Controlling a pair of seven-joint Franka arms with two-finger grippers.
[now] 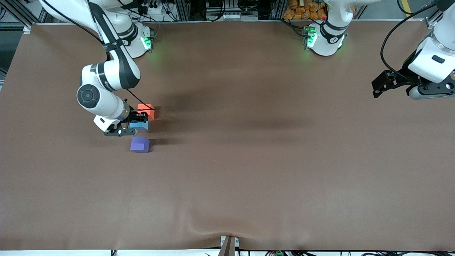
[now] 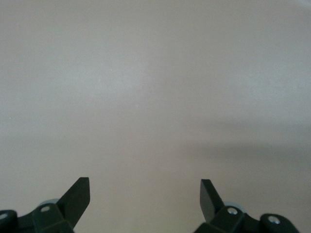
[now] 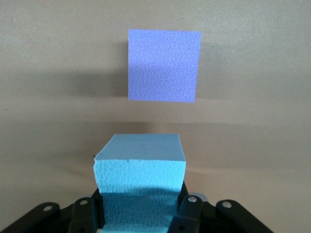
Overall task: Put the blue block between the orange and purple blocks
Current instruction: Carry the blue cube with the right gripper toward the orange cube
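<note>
My right gripper [image 1: 132, 124] is shut on the sky-blue block [image 1: 140, 125] and holds it well clear of the table, over the gap between the orange-red block [image 1: 146, 110] and the violet-purple block [image 1: 140, 144]. The orange block is farther from the front camera and the purple one nearer. In the right wrist view the blue block [image 3: 141, 165] sits between my fingers, with the purple block [image 3: 164, 65] a short gap past it. The orange block is out of that view. My left gripper [image 1: 377, 89] waits, open and empty, over the left arm's end of the table; it also shows in the left wrist view [image 2: 146, 194].
A brown cloth [image 1: 249, 160] covers the whole table, with a wrinkle at the front edge near a small bracket [image 1: 228, 245]. The two arm bases [image 1: 321, 39] stand along the back edge.
</note>
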